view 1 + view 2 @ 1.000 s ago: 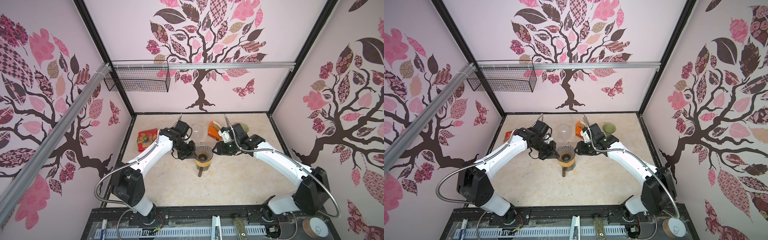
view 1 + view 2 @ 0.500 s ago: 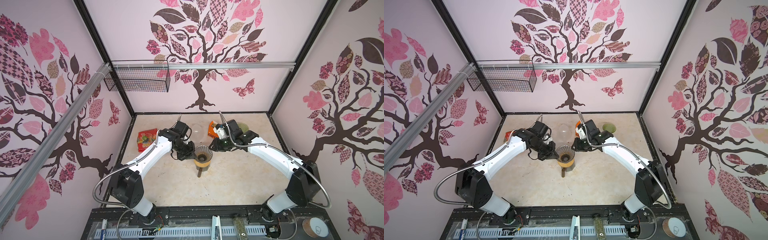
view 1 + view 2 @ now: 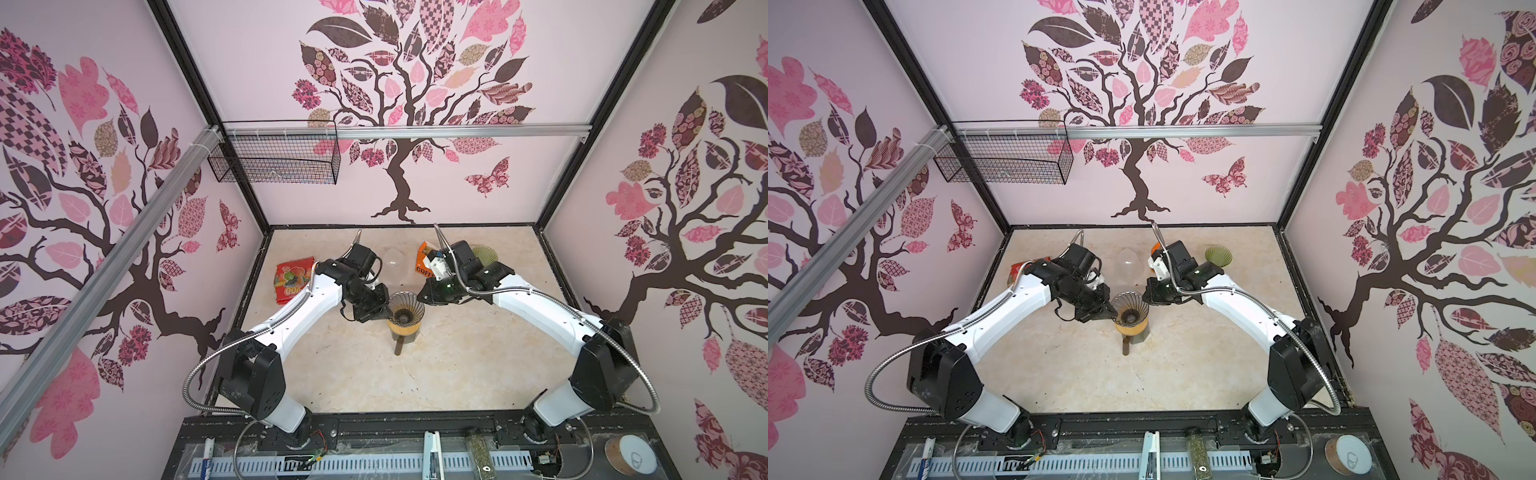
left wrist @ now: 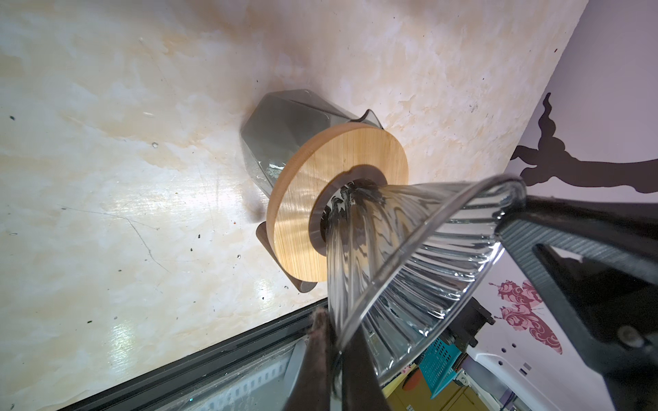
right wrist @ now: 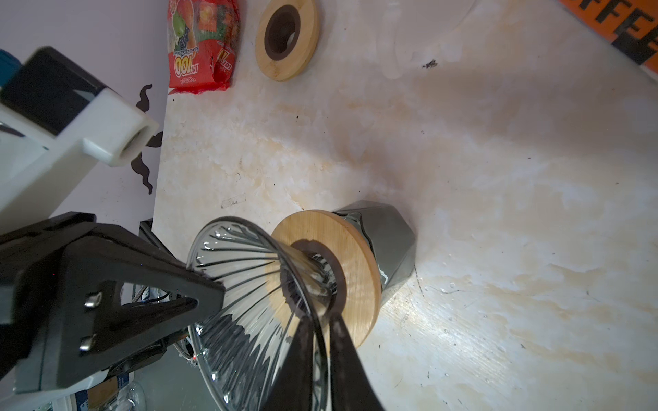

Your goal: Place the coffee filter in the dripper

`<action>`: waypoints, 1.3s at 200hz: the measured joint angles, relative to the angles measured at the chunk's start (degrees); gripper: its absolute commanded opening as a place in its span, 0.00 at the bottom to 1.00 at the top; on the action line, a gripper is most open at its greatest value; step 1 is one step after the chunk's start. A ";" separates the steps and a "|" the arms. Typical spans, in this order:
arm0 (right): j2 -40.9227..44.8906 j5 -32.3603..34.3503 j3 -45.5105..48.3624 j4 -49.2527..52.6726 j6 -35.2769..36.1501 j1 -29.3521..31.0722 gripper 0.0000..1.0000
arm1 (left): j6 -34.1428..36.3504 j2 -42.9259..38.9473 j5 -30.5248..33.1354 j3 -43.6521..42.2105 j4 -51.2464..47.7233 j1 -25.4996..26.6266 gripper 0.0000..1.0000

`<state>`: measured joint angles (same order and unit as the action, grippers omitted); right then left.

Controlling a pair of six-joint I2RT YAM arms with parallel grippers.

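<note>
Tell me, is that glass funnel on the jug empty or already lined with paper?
Empty. In both wrist views the glass funnel is clear, ribs showing right down to the wooden ring, with no paper inside.

The dripper (image 3: pixel 405 306) is a clear glass cone with ribbed walls, standing upright at the middle of the frame in both top views (image 3: pixel 1132 312). Its narrow end sits in a round wooden collar (image 4: pixel 313 199) on top of a dark grey faceted jug (image 4: pixel 285 124). The left fingers (image 4: pixel 320 356) pinch its rim and the right fingers (image 5: pixel 299 363) are closing on the opposite side. The coffee filter (image 3: pixel 392 262) is a pale, thin, rounded sheet lying flat on the surface (image 3: pixel 457 365), just above the dripper in the frame and apart from it.
</note>
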<state>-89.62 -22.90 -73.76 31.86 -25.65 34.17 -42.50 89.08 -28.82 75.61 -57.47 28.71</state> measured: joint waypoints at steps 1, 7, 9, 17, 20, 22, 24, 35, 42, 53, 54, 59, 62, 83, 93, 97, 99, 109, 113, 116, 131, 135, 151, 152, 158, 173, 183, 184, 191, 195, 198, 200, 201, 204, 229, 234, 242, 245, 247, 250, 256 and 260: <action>0.00 0.00 0.00 0.00 -0.02 0.00 0.13 | 0.02 0.00 0.00 0.00 0.00 0.00 0.01; 0.00 -0.02 0.00 0.00 -0.02 0.04 0.12 | 0.02 -0.02 0.02 0.00 0.02 -0.02 0.01; 0.00 -0.02 0.00 0.00 -0.02 0.04 0.12 | 0.02 0.00 0.02 0.00 0.02 -0.02 0.00; 0.00 -0.04 0.00 0.00 -0.02 0.04 0.12 | 0.02 0.00 0.02 -0.04 0.02 -0.02 0.00; 0.00 -0.09 0.00 0.00 0.02 0.04 0.11 | 0.02 -0.02 0.02 -0.07 0.07 -0.02 0.00; 0.00 -0.09 0.00 0.00 0.00 0.04 0.11 | 0.02 -0.02 0.02 -0.07 0.07 -0.02 0.00; 0.00 -0.09 0.00 0.00 0.00 0.04 0.11 | 0.02 -0.02 0.00 -0.09 0.09 -0.04 0.00; 0.00 -0.09 0.04 -0.04 0.13 0.04 0.10 | 0.04 -0.02 0.02 -0.09 0.13 -0.11 0.00; 0.00 -0.09 0.09 -0.13 0.20 0.02 0.09 | 0.02 -0.02 0.02 -0.13 0.17 -0.17 0.01; 0.00 -0.15 0.22 -0.39 0.46 0.02 0.07 | 0.04 -0.02 0.04 -0.28 0.42 -0.24 0.01; 0.00 -0.15 0.22 -0.39 0.50 0.02 0.07 | 0.04 -0.02 0.04 -0.31 0.44 -0.24 0.01; 0.00 -0.20 0.26 -0.48 0.66 0.00 0.06 | 0.04 -0.02 0.04 -0.37 0.57 -0.33 0.01; 0.00 -0.24 0.31 -0.55 0.63 0.00 0.05 | 0.04 -0.02 0.07 -0.39 0.63 -0.37 0.01; 0.00 -0.37 0.59 -1.01 1.03 -0.02 0.03 | 0.02 -0.09 0.02 -0.74 1.05 -0.57 0.00; 0.02 -0.52 0.81 -1.38 1.09 -0.09 0.02 | 0.00 -0.11 0.02 -0.85 1.27 -0.61 0.01; 0.02 -0.59 0.94 -1.57 1.20 -0.13 0.02 | -0.07 -0.11 0.02 -0.92 1.40 -0.61 0.00; 0.02 -0.63 1.01 -1.70 1.22 -0.15 0.02 | -0.13 -0.11 0.02 -0.98 1.51 -0.61 0.00; 0.04 -0.87 1.22 -2.05 1.29 -0.24 0.01 | -0.20 -0.20 0.00 -1.29 1.86 -0.70 0.00; 0.04 -0.90 1.29 -2.19 1.29 -0.24 0.01 | -0.26 -0.22 0.00 -1.40 2.03 -0.74 0.01; 0.04 -0.92 1.36 -2.34 1.31 -0.24 0.00 | -0.35 -0.24 -0.02 -1.51 2.14 -0.79 0.01; 0.07 -0.96 1.57 -2.80 1.31 -0.24 0.00 | -0.57 -0.42 -0.22 -1.95 2.67 -0.98 0.00; 0.07 -0.98 1.66 -2.95 1.31 -0.24 0.00 | -0.63 -0.44 -0.26 -2.03 2.75 -1.01 0.00; 0.17 -1.01 2.05 -3.54 1.29 -0.26 0.00 | -0.79 -0.50 -0.39 -2.21 2.99 -1.01 0.01; 0.17 -1.01 2.05 -3.58 1.29 -0.26 0.00 | -0.81 -0.50 -0.39 -2.21 2.99 -1.01 0.00; 0.20 -1.07 2.19 -3.76 1.29 -0.28 0.00 | -0.81 -0.50 -0.39 -2.25 3.06 -1.01 0.00; 0.24 -1.27 2.40 -4.11 1.27 -0.37 0.00 | -0.85 -0.50 -0.39 -2.36 3.26 -1.03 0.00; 0.37 -1.40 2.71 -4.42 1.25 -0.42 0.00 | -0.85 -0.55 -0.42 -2.54 3.48 -1.03 0.01; 0.39 -1.40 2.75 -4.48 1.25 -0.42 0.00 | -0.85 -0.55 -0.42 -2.58 3.52 -1.03 0.01; 0.52 -1.44 3.02 -4.74 1.25 -0.44 0.00 | -0.85 -0.68 -0.42 -2.71 3.67 -1.03 0.01; 0.61 -1.51 3.13 -4.87 1.25 -0.44 0.00 | -0.85 -0.74 -0.39 -2.75 3.74 -1.01 0.01; 0.66 -1.51 3.19 -4.92 1.25 -0.44 0.00 | -0.85 -0.76 -0.37 -2.78 3.80 -0.96 0.01; 0.68 -1.53 3.26 -4.98 1.25 -0.44 0.00 | -0.85 -0.76 -0.35 -2.80 3.80 -0.94 0.01; 0.68 -1.53 3.28 -5.03 1.25 -0.44 0.00 | -0.85 -0.76 -0.35 -2.80 3.80 -0.92 0.01; 0.74 -1.53 3.37 -5.11 1.25 -0.46 0.00 | -0.85 -0.79 -0.28 -2.80 3.82 -0.85 0.01; 1.18 -1.62 4.13 -5.55 1.27 -0.50 0.00 | -0.79 -0.81 0.59 -2.80 3.93 -0.24 0.01; 1.25 -1.60 4.33 -5.60 1.27 -0.50 0.00 | -0.76 -0.81 0.83 -2.80 3.98 -0.09 0.01; 1.46 -1.57 4.79 -5.86 1.29 -0.50 0.00 | -0.76 -0.81 1.29 -2.84 4.09 0.22 0.01; 1.57 -1.57 5.01 -5.97 1.31 -0.50 0.00 | -0.74 -0.81 1.46 -2.86 4.13 0.35 0.01; 1.62 -1.57 5.14 -5.99 1.31 -0.52 0.00 | -0.74 -0.81 1.57 -2.91 4.20 0.46 0.01; 1.75 -1.57 5.35 -6.05 1.33 -0.52 0.00 | -0.72 -0.81 1.70 -2.99 4.26 0.59 0.01; 2.03 -1.62 5.88 -6.45 1.38 -0.59 0.00 | -0.70 -0.83 1.97 -3.10 4.50 0.85 0.01; 2.19 -1.64 6.05 -6.56 1.36 -0.61 0.00 | -0.66 -0.92 2.12 -3.17 4.61 0.92 0.01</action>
<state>-87.44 -24.53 -67.70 25.30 -24.29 33.56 -43.16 88.16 -26.70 72.44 -52.86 29.63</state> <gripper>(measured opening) 0.063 0.057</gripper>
